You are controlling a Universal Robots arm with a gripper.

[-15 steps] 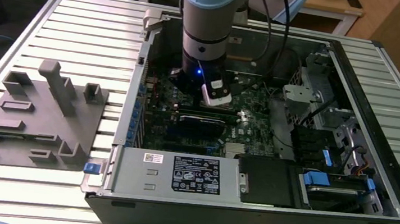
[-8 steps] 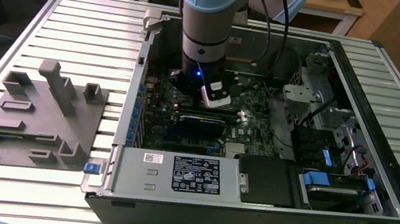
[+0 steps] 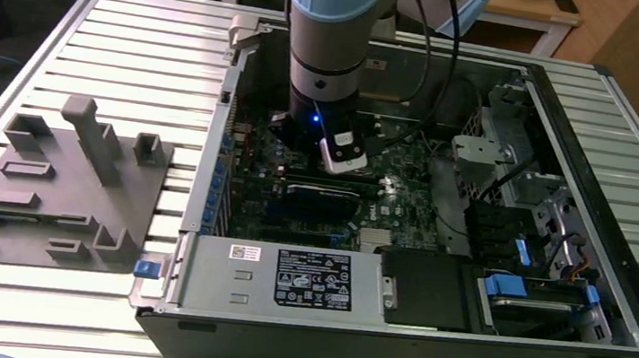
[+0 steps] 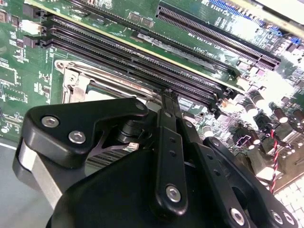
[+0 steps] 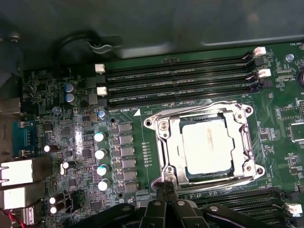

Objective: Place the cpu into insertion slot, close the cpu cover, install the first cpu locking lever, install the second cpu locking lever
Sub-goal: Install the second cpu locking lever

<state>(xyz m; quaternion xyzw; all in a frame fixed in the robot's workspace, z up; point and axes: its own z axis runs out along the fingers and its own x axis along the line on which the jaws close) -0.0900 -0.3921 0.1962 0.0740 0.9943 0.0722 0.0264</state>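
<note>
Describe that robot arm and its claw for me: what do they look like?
The arm is a thick round column, pale blue at the top joint and silver-grey below, ending in a black wrist with a small blue light and a white block. Black cables run behind it. The gripper is matte black: flat linkage bars joined by shiny silver bolts, narrowing into slim fingers.

Little legible wording anywhere. Printed black label (image 3: 313, 279) and small white barcode sticker (image 3: 245, 252) on the grey metal housing (image 3: 223, 287) in the exterior view, characters too small to make out. Faint white silkscreen markings on the green circuit board (image 5: 80, 142) in both wrist views, mostly unreadable.
</note>
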